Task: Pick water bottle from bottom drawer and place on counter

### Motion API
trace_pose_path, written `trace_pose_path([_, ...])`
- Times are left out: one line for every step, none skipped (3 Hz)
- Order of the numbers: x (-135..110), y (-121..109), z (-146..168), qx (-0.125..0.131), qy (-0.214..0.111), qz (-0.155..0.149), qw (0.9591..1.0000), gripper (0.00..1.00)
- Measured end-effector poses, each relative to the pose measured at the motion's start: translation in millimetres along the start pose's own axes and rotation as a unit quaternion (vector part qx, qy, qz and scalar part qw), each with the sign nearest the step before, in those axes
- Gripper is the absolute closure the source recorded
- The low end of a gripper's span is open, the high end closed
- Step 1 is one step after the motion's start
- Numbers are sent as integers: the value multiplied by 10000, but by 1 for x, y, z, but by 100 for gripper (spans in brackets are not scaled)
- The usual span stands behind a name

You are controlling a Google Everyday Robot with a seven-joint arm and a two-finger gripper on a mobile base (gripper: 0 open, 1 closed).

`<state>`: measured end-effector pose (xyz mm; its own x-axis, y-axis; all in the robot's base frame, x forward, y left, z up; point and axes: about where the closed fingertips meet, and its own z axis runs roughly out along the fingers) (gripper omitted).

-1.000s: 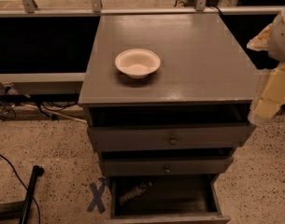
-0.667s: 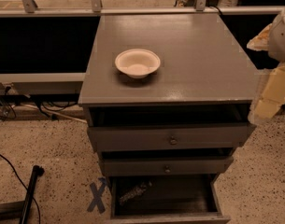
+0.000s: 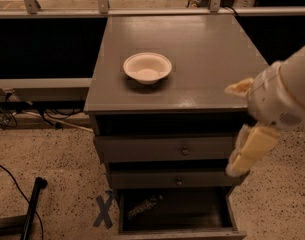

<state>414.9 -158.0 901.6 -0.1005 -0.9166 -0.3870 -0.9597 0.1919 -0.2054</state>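
The water bottle lies on its side in the left part of the open bottom drawer, clear and crinkled against the dark inside. The counter is the flat grey top of the cabinet. My gripper hangs as a cream-coloured piece below the white arm at the right. It sits in front of the right ends of the two upper drawers, above and to the right of the bottle, and is apart from it.
A white bowl stands on the counter's left middle. Two shut drawers with round knobs are above the bottom drawer. A blue X mark is on the speckled floor at left, near a black bar and cables.
The arm and gripper have moved left and down, from beside the counter's right edge to in front of the upper drawers. The bottle, the bowl and the drawers have not moved.
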Motion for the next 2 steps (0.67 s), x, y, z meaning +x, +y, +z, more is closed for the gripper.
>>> trace_pose_path([9, 42, 74, -332, -912, 68, 9953, 0])
trace_pose_path([25, 61, 93, -271, -1163, 284, 9924, 0])
